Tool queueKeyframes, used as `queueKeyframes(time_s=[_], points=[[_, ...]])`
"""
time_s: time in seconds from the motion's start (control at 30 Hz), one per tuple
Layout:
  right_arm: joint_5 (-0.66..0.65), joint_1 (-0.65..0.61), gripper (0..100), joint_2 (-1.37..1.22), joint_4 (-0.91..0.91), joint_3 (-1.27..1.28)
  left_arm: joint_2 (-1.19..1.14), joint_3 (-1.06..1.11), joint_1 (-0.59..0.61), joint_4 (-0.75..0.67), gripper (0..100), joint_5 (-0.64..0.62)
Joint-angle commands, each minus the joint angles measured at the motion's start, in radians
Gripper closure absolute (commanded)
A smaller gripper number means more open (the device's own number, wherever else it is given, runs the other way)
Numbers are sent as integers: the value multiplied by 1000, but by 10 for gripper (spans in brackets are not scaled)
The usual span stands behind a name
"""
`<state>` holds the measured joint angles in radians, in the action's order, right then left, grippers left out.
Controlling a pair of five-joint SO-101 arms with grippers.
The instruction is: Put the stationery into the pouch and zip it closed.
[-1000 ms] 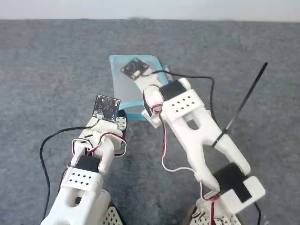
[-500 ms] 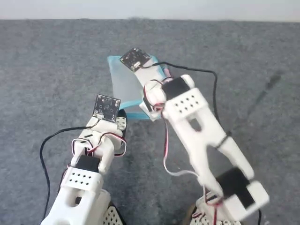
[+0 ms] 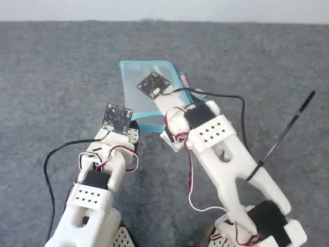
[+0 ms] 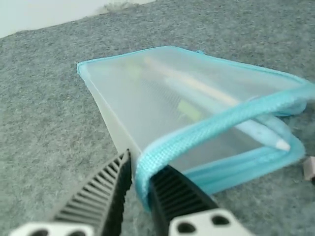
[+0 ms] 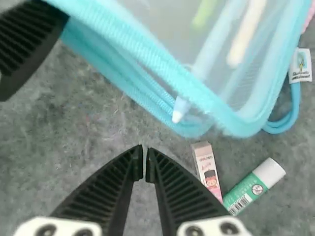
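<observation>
From above: pouch (image 3: 138, 87) on the grey table (image 3: 51, 77), near corner hidden under the right arm (image 3: 226, 154). From the left wrist: left gripper (image 4: 140, 169) pinched on the teal zipper edge, pen (image 4: 261, 135) inside. From the right wrist: right gripper (image 5: 144, 150) closed, empty, over bare table beside the pouch mouth; eraser (image 5: 206, 169) and glue stick (image 5: 253, 187) outside, near.
</observation>
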<state>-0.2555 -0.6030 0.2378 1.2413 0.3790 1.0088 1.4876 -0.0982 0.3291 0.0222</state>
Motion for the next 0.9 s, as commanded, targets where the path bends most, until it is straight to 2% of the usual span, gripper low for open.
queueKeyframes(time_s=[0.0, 0.33, 0.53, 0.87], points=[[-9, 28, 990, 56, -68, 6, 2, -4, -8, -12, 988, 0], [14, 48, 990, 18, -160, 2, 2, -4, -9, -12, 988, 0], [14, 48, 990, -125, -268, -2, 2, -4, -12, -12, 988, 0], [14, 47, 991, -137, -464, -2, 2, -4, -12, -14, 988, -2]])
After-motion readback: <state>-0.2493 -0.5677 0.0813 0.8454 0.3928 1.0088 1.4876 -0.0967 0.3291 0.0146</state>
